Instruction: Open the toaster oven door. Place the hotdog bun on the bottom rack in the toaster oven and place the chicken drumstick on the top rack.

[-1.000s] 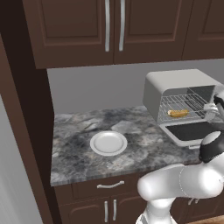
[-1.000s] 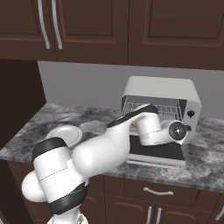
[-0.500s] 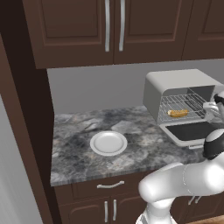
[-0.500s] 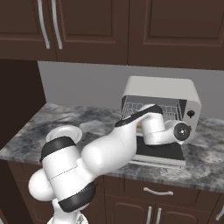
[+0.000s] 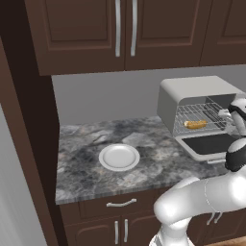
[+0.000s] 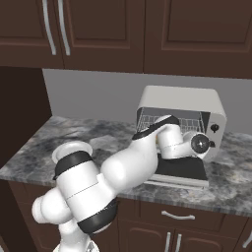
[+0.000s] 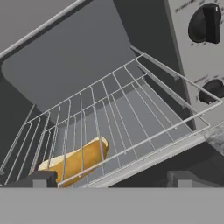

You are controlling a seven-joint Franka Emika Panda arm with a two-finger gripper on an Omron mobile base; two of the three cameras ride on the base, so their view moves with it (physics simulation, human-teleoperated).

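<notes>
The toaster oven (image 5: 192,91) stands at the right end of the counter with its door (image 5: 211,144) folded down flat. The hotdog bun (image 5: 195,124) lies inside on the lower rack. In the hand view the bun (image 7: 74,159) shows through the wires of a rack (image 7: 131,118) above it. My gripper (image 7: 112,179) is just in front of the oven mouth, open, with nothing between its fingers. From the left base view the gripper (image 5: 224,114) sits at the oven's right front, level with the upper rack. The chicken drumstick is out of view.
A white plate (image 5: 119,156) sits bare on the grey marble counter (image 5: 81,153), left of the oven. Dark cabinets (image 5: 125,29) hang above. The oven's control knobs (image 7: 205,24) are on its right panel. My arm crosses in front of the oven (image 6: 182,98) in the right base view.
My hand has drifted slightly forward and up in front of the oven, and its jaws have stayed open. The bun and the plate have not moved.
</notes>
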